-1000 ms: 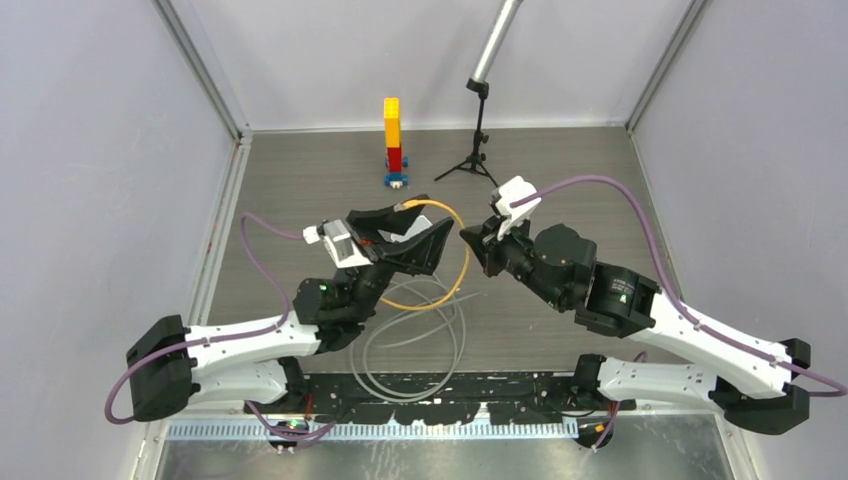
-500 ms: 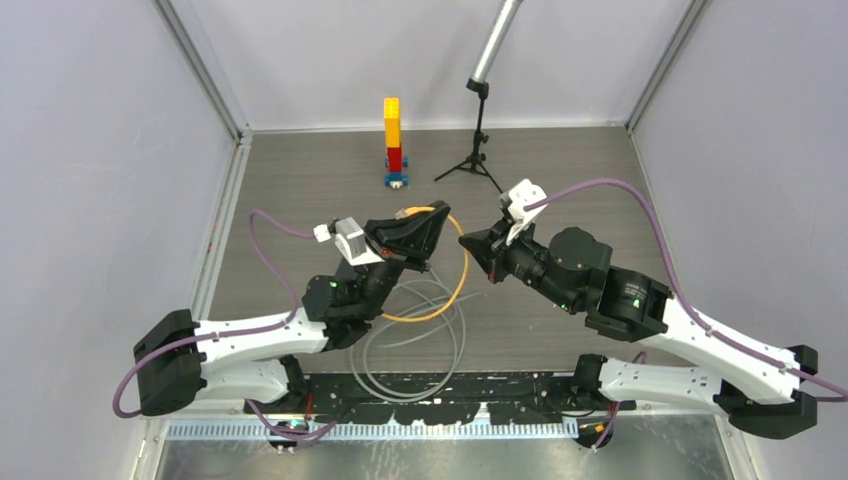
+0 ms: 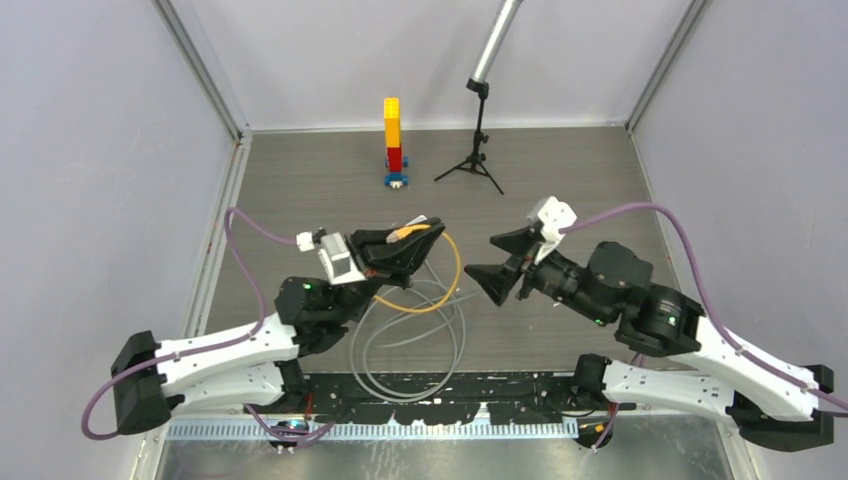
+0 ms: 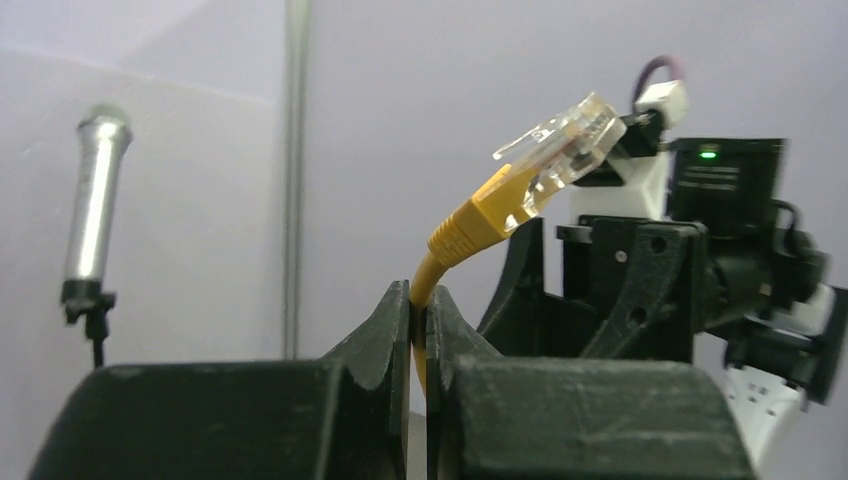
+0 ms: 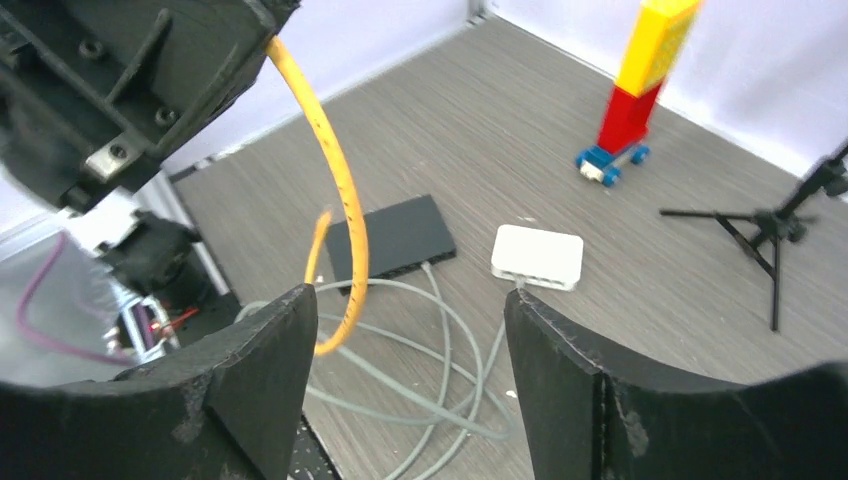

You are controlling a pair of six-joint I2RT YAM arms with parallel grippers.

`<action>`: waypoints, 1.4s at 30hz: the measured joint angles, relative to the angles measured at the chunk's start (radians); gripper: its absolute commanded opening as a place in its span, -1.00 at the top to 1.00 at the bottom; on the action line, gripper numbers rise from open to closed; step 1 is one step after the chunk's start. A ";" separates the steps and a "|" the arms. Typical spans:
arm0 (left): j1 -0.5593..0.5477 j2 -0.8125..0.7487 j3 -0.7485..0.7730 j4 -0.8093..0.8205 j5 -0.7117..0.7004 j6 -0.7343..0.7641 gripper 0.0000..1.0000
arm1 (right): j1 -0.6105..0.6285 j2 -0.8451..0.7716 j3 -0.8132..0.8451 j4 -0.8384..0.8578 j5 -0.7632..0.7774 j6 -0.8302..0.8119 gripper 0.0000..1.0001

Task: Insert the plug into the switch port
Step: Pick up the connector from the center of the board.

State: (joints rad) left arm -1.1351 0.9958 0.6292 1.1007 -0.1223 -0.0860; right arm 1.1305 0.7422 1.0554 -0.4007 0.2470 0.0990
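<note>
My left gripper (image 4: 418, 295) is shut on the yellow cable (image 4: 430, 270) just below the clear plug (image 4: 560, 140). The plug sticks up and to the right, free in the air. From above, the left gripper (image 3: 412, 238) hovers mid-table with the plug (image 3: 400, 235) on top. My right gripper (image 3: 485, 258) faces it from the right, open and holding nothing. In the right wrist view, the small white box (image 5: 537, 256) lies flat on the table beyond the right gripper (image 5: 405, 310). A grey cable enters its near side. I cannot make out the switch port opening.
A flat black box (image 5: 390, 240) lies left of the white one. Loops of grey cable (image 3: 410, 340) spread toward the near edge. The yellow cable (image 3: 455, 270) arcs down between the grippers. A brick tower (image 3: 393, 140) and a small tripod (image 3: 478, 140) stand at the back.
The left gripper has shut on the yellow cable and drawn slightly toward the near edge. The right gripper has opened and shifted slightly toward the near edge.
</note>
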 measured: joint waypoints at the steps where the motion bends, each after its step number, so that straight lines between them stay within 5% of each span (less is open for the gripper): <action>1: 0.000 -0.027 -0.001 -0.024 0.041 0.003 1.00 | 0.000 -0.023 -0.006 0.000 -0.026 -0.013 -0.49; 10: 0.000 -0.192 0.010 -0.243 0.519 0.000 1.00 | 0.000 -0.181 -0.094 0.093 -0.407 -0.138 -0.61; 22: 0.000 -0.142 0.088 -0.320 0.870 -0.034 1.00 | 0.000 0.002 -0.103 0.240 -0.718 -0.134 -0.48; 29: 0.003 -0.093 0.143 -0.335 0.983 -0.043 1.00 | 0.003 0.050 -0.108 0.318 -0.819 -0.067 0.02; 36: 0.012 -0.079 0.160 -0.327 1.005 -0.049 1.00 | 0.011 0.048 -0.108 0.369 -0.905 -0.007 0.97; 42: 0.013 -0.079 0.160 -0.322 1.006 -0.063 1.00 | 0.013 0.043 -0.108 0.367 -0.913 0.006 0.99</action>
State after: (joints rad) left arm -1.1225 0.9169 0.7895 0.7792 0.8837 -0.1486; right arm 1.1435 0.7853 0.9478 -0.0338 -0.6659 0.1055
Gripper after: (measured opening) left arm 0.038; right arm 0.069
